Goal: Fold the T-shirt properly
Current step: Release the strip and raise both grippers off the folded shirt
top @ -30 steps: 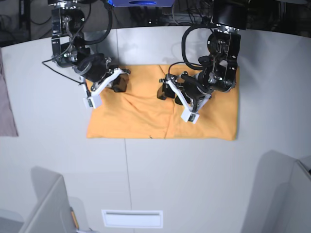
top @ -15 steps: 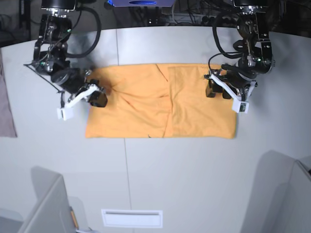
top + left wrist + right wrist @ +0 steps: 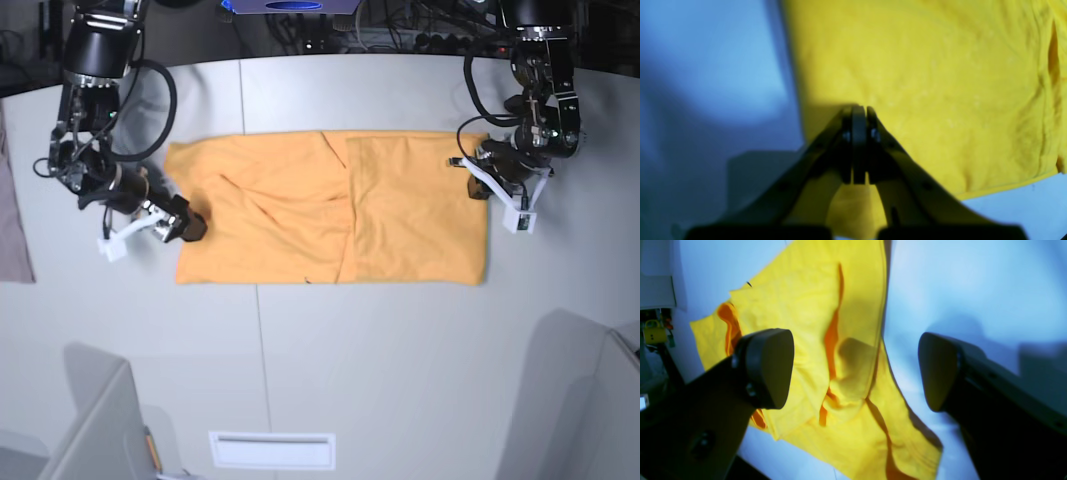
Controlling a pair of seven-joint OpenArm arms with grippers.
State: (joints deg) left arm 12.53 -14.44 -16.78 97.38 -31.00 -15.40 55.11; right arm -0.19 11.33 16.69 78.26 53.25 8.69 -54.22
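T-shirt (image 3: 330, 205): light orange, lying folded into a wide rectangle
Surface: showing creases and overlapping flaps near the middle
Position: resting flat, its long sides running left-right

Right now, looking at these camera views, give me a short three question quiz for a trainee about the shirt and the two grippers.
1. True or false: the left gripper is wide open.
2. The right gripper is: A open, B shut, C hidden.
3. Fill in: the T-shirt lies ____ on the table.

Key: 1 false, the jaws are closed together over the shirt's edge. 2 A, with the shirt's edge seen between the jaws. 3 flat, as a folded rectangle.
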